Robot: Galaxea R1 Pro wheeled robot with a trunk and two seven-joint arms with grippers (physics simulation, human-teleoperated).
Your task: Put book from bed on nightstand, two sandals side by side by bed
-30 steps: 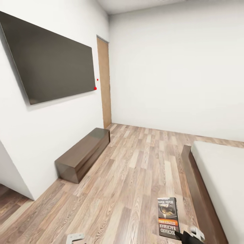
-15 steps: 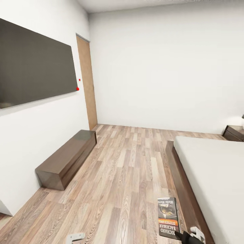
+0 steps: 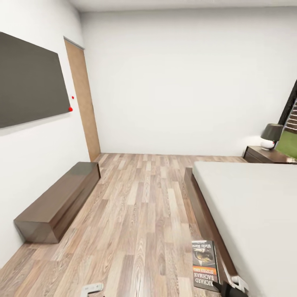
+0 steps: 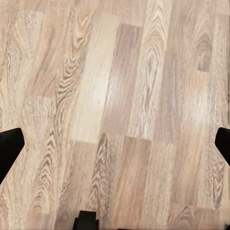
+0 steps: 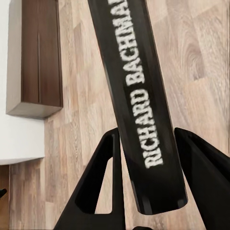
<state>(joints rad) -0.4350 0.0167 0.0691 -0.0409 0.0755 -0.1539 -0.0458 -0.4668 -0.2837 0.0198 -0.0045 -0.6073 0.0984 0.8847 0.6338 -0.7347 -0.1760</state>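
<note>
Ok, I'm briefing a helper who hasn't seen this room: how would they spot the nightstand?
Start from the big light-grey bed at the right and follow it to its far end by the back wall. There stands the nightstand, a low dark wooden cabinet; unlike the long sideboard under the wall screen, it carries a dark-shaded lamp.

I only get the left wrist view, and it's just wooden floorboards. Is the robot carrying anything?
Observer: Yes, the right arm's jaws are shut on the book.
Operator: Is there a bed anywhere?
Observer: The bed lies ahead on the robot's right.
Operator: And somewhere to put the book down?
Observer: A nightstand stands at the bed's far end by the back wall, with a lamp on it.
</note>
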